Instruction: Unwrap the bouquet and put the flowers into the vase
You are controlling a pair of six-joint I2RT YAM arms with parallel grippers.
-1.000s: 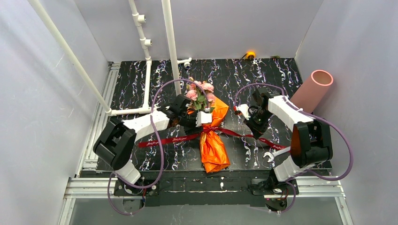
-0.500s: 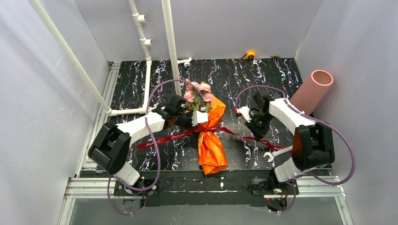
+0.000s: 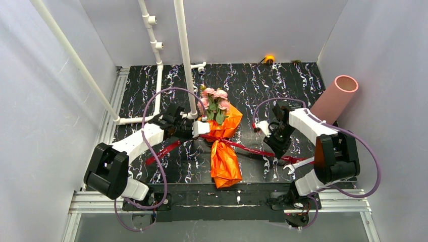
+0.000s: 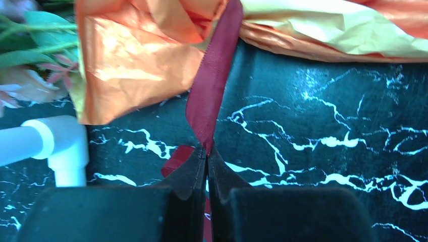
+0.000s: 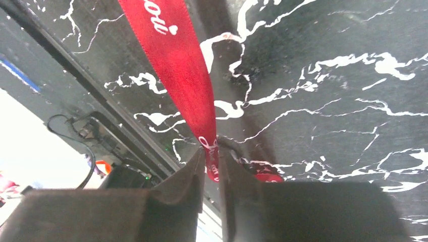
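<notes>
The bouquet (image 3: 224,154) lies in the middle of the bench (image 3: 252,80), its orange wrap running toward the near edge and the flowers (image 3: 214,97) pointing away, close to a white pipe (image 3: 184,55). A dark red ribbon (image 3: 247,148) crosses the wrap and trails off to both sides. The left fingers (image 4: 201,170) are clamped on the ribbon just left of the wrap, low over the bench, with a white pipe elbow (image 4: 55,143) beside them. The right fingers (image 5: 198,174) are opening around the ribbon's other length, well right of the wrap, and that strip looks taut. The vase (image 3: 335,96) leans tilted at the far right, apart from both arms.
</notes>
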